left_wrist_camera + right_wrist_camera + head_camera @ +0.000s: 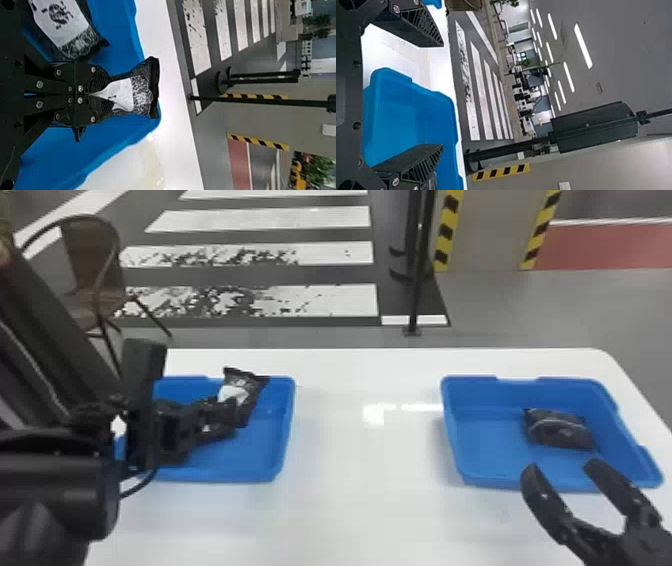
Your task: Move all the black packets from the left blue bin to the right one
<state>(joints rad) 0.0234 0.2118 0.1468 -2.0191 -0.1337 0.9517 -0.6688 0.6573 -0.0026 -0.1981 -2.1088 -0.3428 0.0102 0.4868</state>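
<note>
One black packet (251,390) is clamped between the fingers of the left gripper (231,412) over the left blue bin (265,455), where another packet (63,25) lies, while the right gripper (561,465), its fingers spread apart, is near the right blue bin (490,445), where a third packet (560,431) lies.

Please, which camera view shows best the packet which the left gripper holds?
The left wrist view: there the packet appears close, its pale panel and crinkled end beyond the left gripper. The head view shows it smaller, in front of the far rim of the left blue bin.
</note>
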